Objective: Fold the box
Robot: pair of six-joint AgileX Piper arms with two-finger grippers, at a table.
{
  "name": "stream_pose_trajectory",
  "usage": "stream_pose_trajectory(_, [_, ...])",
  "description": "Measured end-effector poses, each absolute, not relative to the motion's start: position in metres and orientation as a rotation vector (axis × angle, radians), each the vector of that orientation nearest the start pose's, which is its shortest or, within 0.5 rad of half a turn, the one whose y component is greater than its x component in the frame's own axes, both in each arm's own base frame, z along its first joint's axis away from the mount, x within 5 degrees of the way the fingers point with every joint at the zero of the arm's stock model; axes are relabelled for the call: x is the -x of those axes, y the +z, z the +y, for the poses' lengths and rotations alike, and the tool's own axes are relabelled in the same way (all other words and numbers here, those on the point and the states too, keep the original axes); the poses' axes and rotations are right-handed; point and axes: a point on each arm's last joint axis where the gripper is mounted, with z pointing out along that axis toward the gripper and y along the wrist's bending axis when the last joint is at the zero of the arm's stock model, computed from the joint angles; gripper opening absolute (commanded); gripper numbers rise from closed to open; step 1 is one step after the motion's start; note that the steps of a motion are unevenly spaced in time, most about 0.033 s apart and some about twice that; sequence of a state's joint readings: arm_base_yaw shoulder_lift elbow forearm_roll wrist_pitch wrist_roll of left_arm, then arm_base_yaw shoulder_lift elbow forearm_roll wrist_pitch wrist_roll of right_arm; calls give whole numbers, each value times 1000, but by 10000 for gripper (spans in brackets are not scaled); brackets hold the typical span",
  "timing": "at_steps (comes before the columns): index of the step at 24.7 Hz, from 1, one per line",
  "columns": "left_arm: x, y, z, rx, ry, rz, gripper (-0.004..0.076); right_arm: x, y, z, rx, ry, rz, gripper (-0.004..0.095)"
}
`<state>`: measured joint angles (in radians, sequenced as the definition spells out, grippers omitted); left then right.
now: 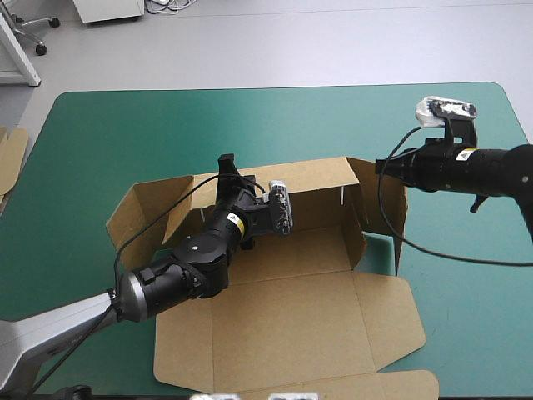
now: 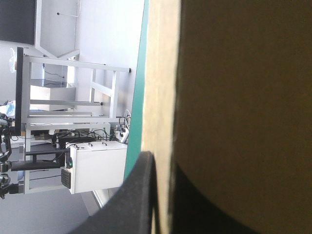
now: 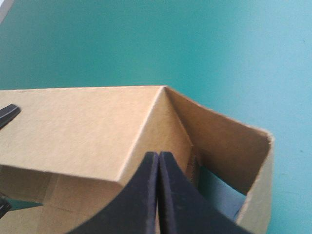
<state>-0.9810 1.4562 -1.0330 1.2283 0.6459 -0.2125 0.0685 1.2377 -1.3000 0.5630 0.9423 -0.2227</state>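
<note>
Left gripper (image 1: 226,164): fingers clamped on box (image 1: 283,308) back wall (image 1: 312,179), holding it upright. Right gripper (image 1: 383,167): fingers together, above right flap (image 1: 366,187), likely to tuck it inward.

This is a robotics lab: a left arm (image 1: 179,279) and a right arm (image 1: 491,171) reach over a table (image 1: 108,125) with a teal-green cover, where the brown box (image 1: 283,325) lies and spare board (image 1: 10,158) shows at the left edge. Beyond the table is a bare grey floor (image 1: 316,42) with a swivel chair's castor base (image 1: 40,50), a white cabinet (image 1: 108,8) and loose cables (image 1: 171,5). The left wrist view shows a white metal bench frame (image 2: 73,87), a white equipment case (image 2: 95,168) and dark leads (image 2: 80,139) beside it
</note>
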Motion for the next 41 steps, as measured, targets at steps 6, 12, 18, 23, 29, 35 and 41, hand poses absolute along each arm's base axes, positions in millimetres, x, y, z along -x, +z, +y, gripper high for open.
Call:
stream_pose_trajectory(6, [-217, 305, -231, -1498, 620, 1473, -14, -288, 399, 20, 32, 579, 2405, -34])
stream_pose_trajectory(12, [-217, 305, -231, -1498, 620, 1473, -14, -311, 392, 4, -6, 625, 2402, -34])
stream_pose_trajectory(18, [-217, 305, -231, -1498, 620, 1473, -14, -345, 356, -1, -21, 718, 2452, -34])
stream_pose_trajectory(23, [-217, 304, -231, -1500, 621, 1473, -14, -364, 326, -2, -13, 771, 2524, -33])
stream_pose_trajectory(29, [-220, 295, -233, -1547, 682, 1437, -14, -362, 322, 1, 22, 826, 2545, -34])
stream_pose_trajectory(35, [-220, 291, -232, -1564, 703, 1419, -14, -354, 301, 6, 39, 905, 2593, -33])
stream_pose_trajectory(41, [-220, 291, -232, -1561, 701, 1421, -14, -340, 274, 11, 56, 1005, 2628, -33])
